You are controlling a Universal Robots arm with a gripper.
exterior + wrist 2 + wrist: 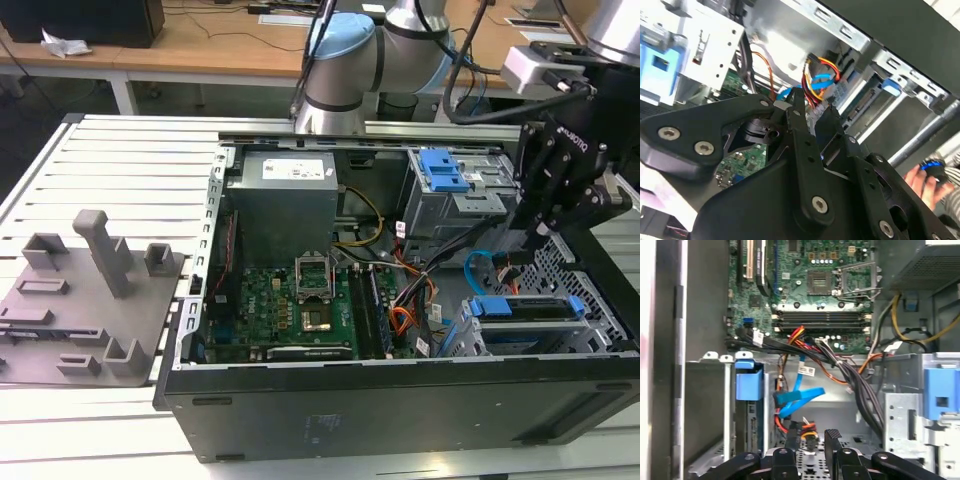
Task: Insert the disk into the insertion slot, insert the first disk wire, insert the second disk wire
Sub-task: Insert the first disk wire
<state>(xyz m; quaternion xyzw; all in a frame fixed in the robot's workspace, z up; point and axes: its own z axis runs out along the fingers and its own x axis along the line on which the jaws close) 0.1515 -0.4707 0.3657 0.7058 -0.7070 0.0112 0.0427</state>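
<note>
Gripper (pixel 540 235) hangs beside the insertion slot (pixel 466 338), disk (pixel 525 308) already seated in slot, first disk wire (pixel 804 430) (red/yellow leads, blk plug) right at gripper tip, light-blue second disk wire (pixel 797 397) looping beside slot; can't tell if gripper's open or clamped.
</note>
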